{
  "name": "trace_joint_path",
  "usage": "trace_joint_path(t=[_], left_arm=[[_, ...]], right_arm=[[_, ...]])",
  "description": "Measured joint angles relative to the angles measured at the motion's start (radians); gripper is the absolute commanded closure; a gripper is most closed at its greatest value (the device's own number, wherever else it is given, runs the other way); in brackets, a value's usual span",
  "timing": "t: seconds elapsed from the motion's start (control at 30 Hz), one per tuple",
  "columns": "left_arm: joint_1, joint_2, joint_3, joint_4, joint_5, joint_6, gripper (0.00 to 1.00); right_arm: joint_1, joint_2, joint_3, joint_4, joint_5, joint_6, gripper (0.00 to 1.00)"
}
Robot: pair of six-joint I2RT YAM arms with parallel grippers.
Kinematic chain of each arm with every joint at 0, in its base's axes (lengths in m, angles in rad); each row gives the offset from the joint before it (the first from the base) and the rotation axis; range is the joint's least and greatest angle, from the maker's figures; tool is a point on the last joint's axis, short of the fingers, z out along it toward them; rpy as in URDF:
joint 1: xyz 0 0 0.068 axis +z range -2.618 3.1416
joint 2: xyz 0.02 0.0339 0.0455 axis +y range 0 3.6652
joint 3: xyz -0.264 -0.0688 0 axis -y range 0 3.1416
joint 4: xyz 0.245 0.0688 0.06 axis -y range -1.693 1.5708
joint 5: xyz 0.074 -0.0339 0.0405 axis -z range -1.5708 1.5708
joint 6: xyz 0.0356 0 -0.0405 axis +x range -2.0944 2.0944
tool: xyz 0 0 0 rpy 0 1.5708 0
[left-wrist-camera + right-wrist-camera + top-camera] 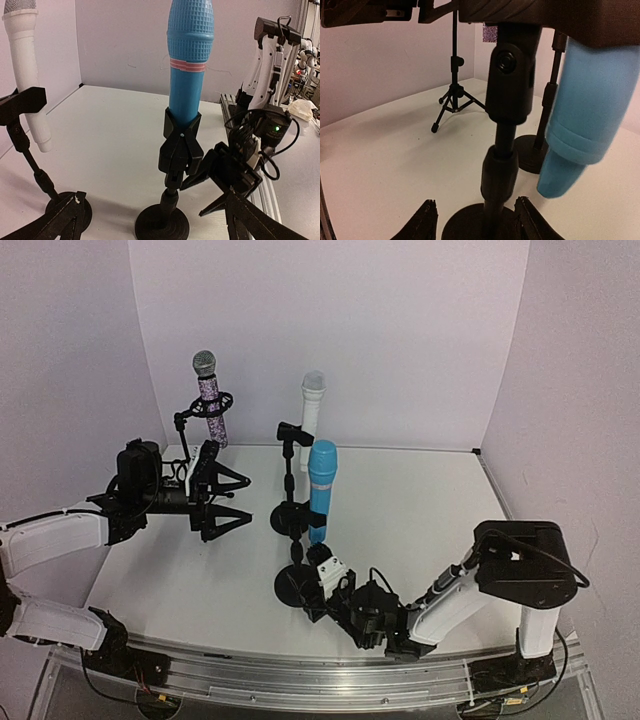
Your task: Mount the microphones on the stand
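Top external: 3 mics, all roughly upright in stands on the table (430, 510). Both arms reach in toward the middle.
blue mic (321, 485): head up in the clip (180, 147) of the front stand (299, 585), lower end poking out below the clip. It's the closest mic to both grippers.
white mic (312, 412): clipped into the 2nd stand (290, 510), the other round-base one, just behind the blue mic.
purple mic (209, 395): back left in the tripod stand (454, 97), well apart from the other two.
left gripper (248, 501): fingers wide apart, nothing btwn them. Hovers off to the left of the front stand, pointing at it. In the left wrist cam the blue mic is pretty much centred btwn the two fingers but further out, not touching either.
right gripper (476, 212): a bit above the table by the front stand's base (470, 227). Fingers (422, 222) apart, one each side of the pole (499, 165), with a gap on both sides, so not clamped on it afaict.
blue mic vs right fingers: in the right wrist cam its bottom end hangs above the fingers, on the right of the pole, no contact.
blue mic vs left fingers: near, same height as the clip or so, still clear of them.
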Motion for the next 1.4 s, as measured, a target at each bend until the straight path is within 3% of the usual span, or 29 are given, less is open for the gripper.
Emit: trace_joint_path(t=[0.53,0.83,1.23,1.4], left_arm=[[0.006,0.000,-0.033,0.110,0.011,-0.063,0.02],[0.011,0.000,-0.034,0.137,0.026,-0.082,0.03],[0.015,0.000,-0.057,0.164,0.027,-0.117,0.03],[0.016,0.000,-0.057,0.173,0.028,-0.121,0.03]], right_arm=[[-0.001,0.173,0.191,0.020,0.137,0.045,0.62],[-0.018,0.206,0.221,0.026,0.225,0.038,0.59],[-0.041,0.285,0.291,0.030,0.238,0.039,0.60],[-0.048,0.319,0.314,0.033,0.237,0.043,0.66]])
